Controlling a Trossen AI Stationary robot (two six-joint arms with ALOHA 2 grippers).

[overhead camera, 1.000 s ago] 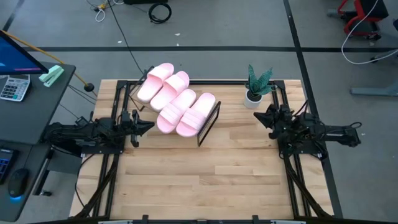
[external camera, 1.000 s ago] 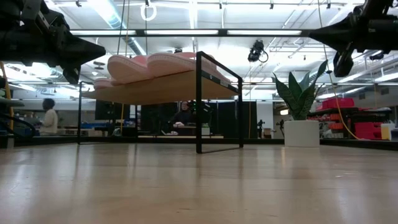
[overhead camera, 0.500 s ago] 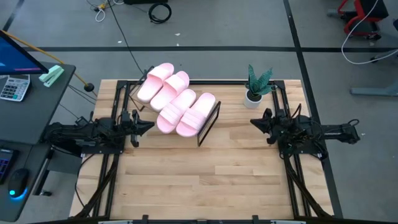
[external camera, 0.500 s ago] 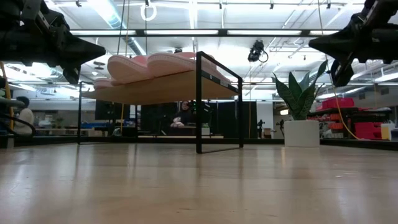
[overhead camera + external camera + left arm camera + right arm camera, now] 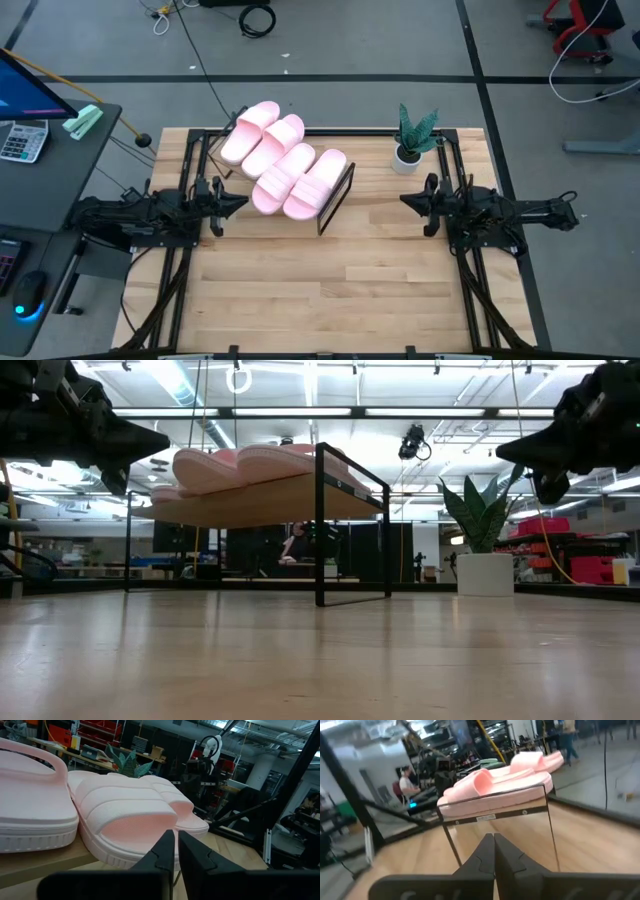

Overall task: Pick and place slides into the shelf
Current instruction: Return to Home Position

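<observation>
Slatted wooden table (image 5: 340,290) has an arm low at each side; left gripper (image 5: 240,202) hovers clenched and empty just beside the left end of the shelf (image 5: 280,500); right gripper (image 5: 405,198) is pinched shut on nothing, well apart from the shelf, near a potted plant (image 5: 412,140). All four slides (image 5: 283,165) lie side by side on the shelf, hiding most of its plank from above, with a black frame (image 5: 337,195) showing at each end; a small white label (image 5: 485,818) on the shelf's end is too blurred to read. Beyond, a seated person (image 5: 407,782) is dimly seen.
</observation>
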